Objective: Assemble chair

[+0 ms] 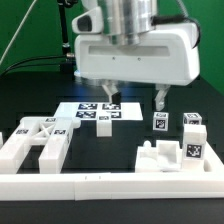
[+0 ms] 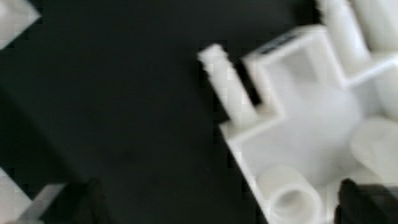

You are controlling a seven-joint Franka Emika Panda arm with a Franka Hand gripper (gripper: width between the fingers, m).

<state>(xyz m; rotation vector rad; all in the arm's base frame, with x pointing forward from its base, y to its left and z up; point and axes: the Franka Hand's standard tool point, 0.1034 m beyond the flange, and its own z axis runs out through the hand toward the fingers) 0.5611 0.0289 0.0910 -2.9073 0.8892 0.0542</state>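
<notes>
The chair lies in separate white pieces. In the exterior view a large frame piece [image 1: 40,142] lies at the left. Two small tagged blocks [image 1: 160,122] [image 1: 192,122] stand at the right, with a blocky tagged piece [image 1: 172,156] in front of them. My gripper [image 1: 134,100] hangs open above the table, between the marker board [image 1: 98,110] and the small blocks, holding nothing. The blurred wrist view shows a white chair piece [image 2: 302,110] with a notch and a round socket. The gripper [image 2: 214,205] is open, and the socket end lies close to one finger [image 2: 365,198].
A long low white border rail [image 1: 100,186] runs along the front edge of the black table, in front of the chair pieces. The arm's wide white hand body [image 1: 135,50] fills the top of the exterior view.
</notes>
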